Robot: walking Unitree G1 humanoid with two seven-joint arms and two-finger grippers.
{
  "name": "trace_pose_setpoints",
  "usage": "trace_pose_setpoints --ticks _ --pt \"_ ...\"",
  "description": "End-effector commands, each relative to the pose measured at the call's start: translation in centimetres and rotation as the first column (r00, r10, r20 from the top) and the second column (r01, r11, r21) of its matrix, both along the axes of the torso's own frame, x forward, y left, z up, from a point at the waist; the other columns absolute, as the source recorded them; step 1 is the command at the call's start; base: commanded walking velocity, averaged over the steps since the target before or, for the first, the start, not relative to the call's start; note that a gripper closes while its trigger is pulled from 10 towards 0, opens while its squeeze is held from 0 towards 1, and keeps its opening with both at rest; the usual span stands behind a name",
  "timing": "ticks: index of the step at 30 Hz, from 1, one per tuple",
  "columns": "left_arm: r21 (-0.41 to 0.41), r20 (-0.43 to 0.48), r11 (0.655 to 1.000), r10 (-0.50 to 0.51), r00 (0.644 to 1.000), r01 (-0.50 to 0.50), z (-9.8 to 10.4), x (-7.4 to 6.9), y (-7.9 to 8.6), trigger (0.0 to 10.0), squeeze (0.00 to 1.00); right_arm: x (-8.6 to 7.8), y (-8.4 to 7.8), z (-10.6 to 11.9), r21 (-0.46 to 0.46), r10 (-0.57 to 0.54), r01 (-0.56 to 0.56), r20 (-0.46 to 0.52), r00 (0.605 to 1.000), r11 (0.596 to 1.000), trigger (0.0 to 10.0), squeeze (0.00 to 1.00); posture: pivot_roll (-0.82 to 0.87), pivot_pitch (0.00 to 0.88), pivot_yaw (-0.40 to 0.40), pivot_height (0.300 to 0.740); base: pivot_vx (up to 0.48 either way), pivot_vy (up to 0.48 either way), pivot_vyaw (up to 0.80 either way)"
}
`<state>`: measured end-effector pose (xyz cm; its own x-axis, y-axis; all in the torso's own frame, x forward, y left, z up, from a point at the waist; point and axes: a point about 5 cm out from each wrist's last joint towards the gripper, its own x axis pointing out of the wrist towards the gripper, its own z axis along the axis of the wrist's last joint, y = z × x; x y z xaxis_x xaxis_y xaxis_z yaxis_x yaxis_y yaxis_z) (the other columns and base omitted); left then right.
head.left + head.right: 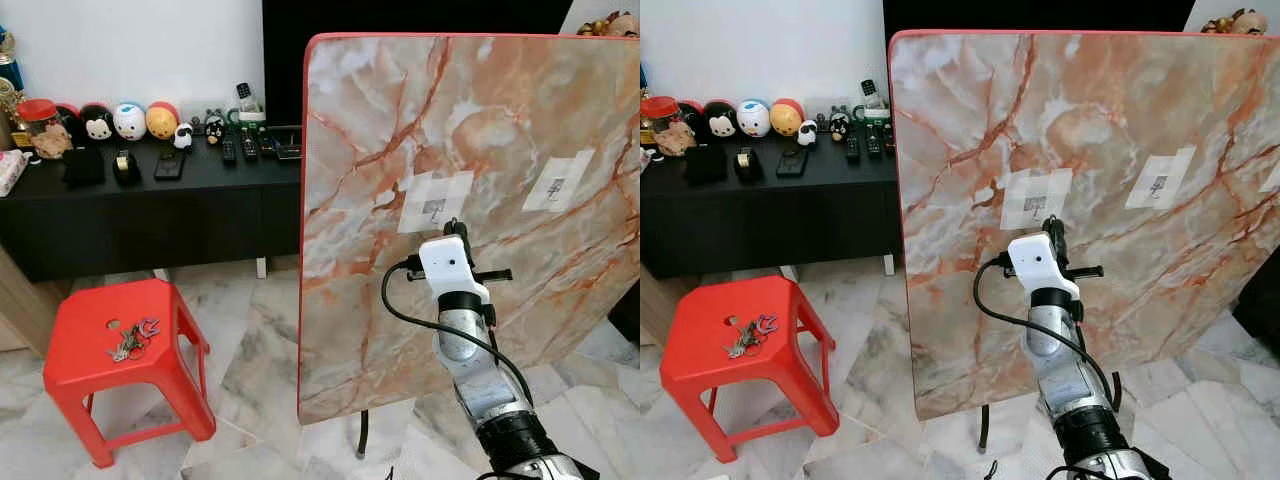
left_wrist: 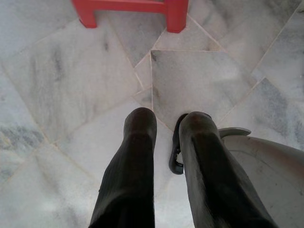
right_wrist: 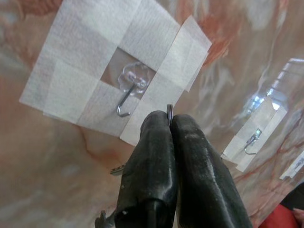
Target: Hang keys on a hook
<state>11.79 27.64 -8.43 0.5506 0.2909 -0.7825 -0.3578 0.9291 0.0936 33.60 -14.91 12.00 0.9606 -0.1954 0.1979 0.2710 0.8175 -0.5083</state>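
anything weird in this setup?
The marble-patterned tabletop stands on edge as a wall, with hooks taped onto it. Loose keys lie on the red stool. The right gripper pinches a key ring.

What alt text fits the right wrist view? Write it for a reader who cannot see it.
The right claw, shut on a key ring, is raised just below a clear hook taped to an upright marble-patterned board. A second taped hook sits further along the board.
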Motion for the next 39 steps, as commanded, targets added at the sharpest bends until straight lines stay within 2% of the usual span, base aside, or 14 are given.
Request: trace_pose_setpoints --ticks 1,10,26,39 --pt "-0.006 -0.014 1.0 0.001 1.0 -0.001 -0.2 -0.1 -0.3 10.0 0.0 0.4 -0.1 0.4 -0.014 0.003 -0.003 0.012 1.0 1.0 10.0 0.0 0.07 0.0 -0.106 0.74 0.0 0.0 0.0" --pt "-0.011 -0.007 1.0 -0.007 1.0 0.007 -0.3 0.1 -1.0 10.0 0.0 0.8 0.5 0.4 -0.051 0.049 -0.049 0.002 0.999 0.998 10.0 0.0 0.07 0.0 -0.107 0.74 0.0 0.0 0.0" --pt "-0.007 -0.003 1.0 -0.004 1.0 0.004 -0.2 0.1 -0.7 10.0 0.0 0.9 0.5 0.3 -0.058 0.042 -0.041 0.005 0.999 0.997 10.0 0.0 0.07 0.0 -0.102 0.74 0.0 0.0 0.0" --pt "-0.004 -0.013 1.0 0.007 1.0 -0.007 -0.2 -0.4 -0.1 10.0 0.0 1.2 0.6 0.1 -0.069 0.049 -0.05 -0.012 0.999 0.996 10.0 0.0 0.06 0.0 -0.101 0.74 0.0 0.0 0.0"
